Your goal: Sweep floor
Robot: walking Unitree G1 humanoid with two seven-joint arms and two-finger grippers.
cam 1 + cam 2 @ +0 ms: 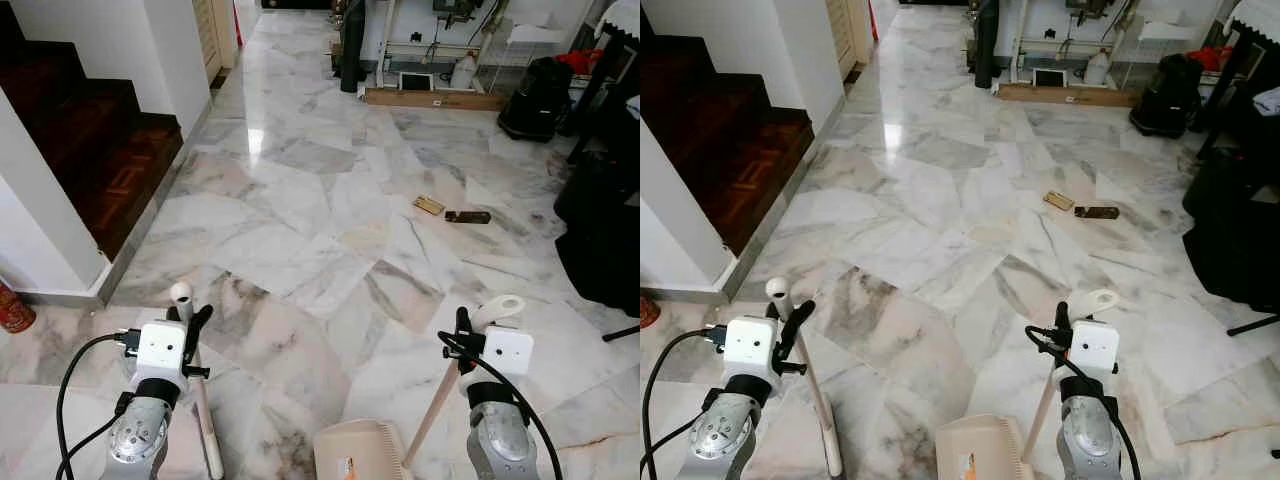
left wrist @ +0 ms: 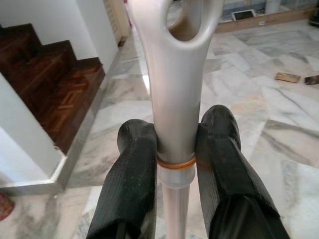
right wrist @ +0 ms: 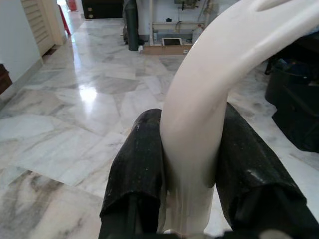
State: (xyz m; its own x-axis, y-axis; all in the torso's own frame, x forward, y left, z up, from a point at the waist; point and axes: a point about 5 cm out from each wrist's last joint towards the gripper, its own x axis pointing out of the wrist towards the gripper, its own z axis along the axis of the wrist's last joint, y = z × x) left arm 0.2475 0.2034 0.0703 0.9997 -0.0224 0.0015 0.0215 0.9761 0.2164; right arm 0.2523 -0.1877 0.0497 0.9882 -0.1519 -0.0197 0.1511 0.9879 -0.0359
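Marble floor (image 1: 300, 200), grey-veined, glossy, runs ahead of the robot. Left gripper (image 2: 175, 149) is clamped on the broom handle (image 2: 174, 99), 2 black fingers (image 2: 132, 169) pinching it just below the loop at its top; handle runs down toward the floor at the robot's left (image 1: 203, 410). Right gripper (image 3: 192, 149) is clamped on the dustpan handle (image 3: 199, 99), fingers on either side of the white curved grip. That wooden shaft (image 1: 432, 405) slants down to the beige dustpan (image 1: 360, 450), which sits on the floor between the 2 arms, near the bottom of the head view.

2 small bits of debris lie well ahead on the marble, to the right: a tan piece (image 1: 429, 205) and a dark piece (image 1: 468, 217) just beside it, apart — possibly wood scraps, too small to tell.

Dark wooden stairs (image 1: 100, 150) on the left, black bags (image 1: 600, 220) along the right edge.
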